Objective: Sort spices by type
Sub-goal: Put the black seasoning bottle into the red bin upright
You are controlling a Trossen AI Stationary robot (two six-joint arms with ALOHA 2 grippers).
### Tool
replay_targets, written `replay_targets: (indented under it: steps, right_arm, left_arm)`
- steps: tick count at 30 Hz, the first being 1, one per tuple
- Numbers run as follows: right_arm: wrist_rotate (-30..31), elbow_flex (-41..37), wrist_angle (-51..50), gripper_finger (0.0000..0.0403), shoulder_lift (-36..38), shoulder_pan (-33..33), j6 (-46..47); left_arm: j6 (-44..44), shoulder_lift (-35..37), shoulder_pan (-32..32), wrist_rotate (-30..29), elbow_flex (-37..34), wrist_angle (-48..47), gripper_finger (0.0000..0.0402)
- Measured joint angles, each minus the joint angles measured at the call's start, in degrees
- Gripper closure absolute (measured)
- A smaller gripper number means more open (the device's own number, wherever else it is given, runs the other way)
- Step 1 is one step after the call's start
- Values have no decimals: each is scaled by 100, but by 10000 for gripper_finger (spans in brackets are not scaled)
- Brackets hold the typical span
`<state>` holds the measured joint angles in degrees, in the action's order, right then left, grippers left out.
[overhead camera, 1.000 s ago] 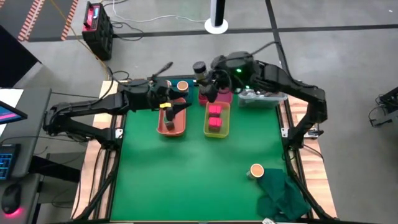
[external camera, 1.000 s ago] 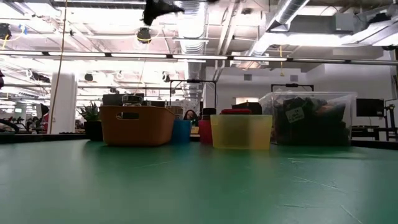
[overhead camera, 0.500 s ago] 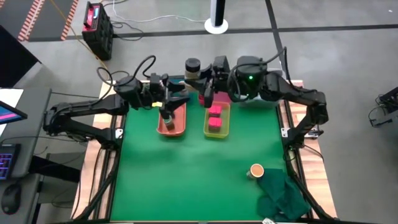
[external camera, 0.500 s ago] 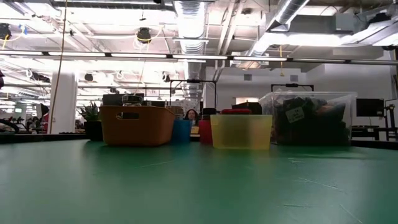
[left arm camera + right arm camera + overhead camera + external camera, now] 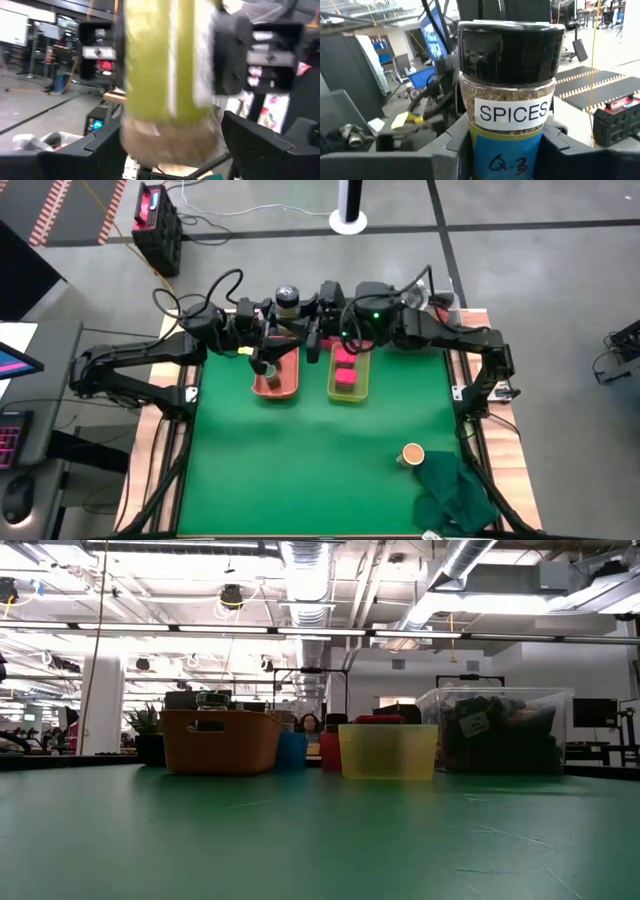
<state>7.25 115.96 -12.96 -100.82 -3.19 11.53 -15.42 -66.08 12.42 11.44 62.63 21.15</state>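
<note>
Step in hand: handover. The right gripper (image 5: 300, 320) has its fingers clamped on a dark-lidded spice jar (image 5: 507, 95) above the far trays. The left gripper (image 5: 262, 345) meets it; its fingers are still part open. Next: secure left grip, then right release.

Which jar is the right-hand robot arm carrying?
Look above the orange tray at the green table's far end. The right claw holds a spice jar there. Its black lid and white SPICES label set it apart from the tan-topped jar standing near the green cloth.
</note>
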Motion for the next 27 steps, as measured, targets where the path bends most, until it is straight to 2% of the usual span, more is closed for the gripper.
replay_targets:
  steps: [5, 10, 22, 27]
  right_arm:
    - [0, 13, 80, 239, 36, -76, 4]
    - [9, 13, -12, 236, 25, -78, 2]
    - [17, 15, -539, 225, 35, -27, 16]
    - [39, 14, -518, 225, 32, -38, -4]
  left_arm:
    - [226, 0, -1, 113, 0, -15, 107]
    - [412, 48, 57, -27, 0, -31, 107]
    - [341, 80, 285, -396, 0, 0, 107]
    - [365, 90, 320, -354, 0, -53, 107]
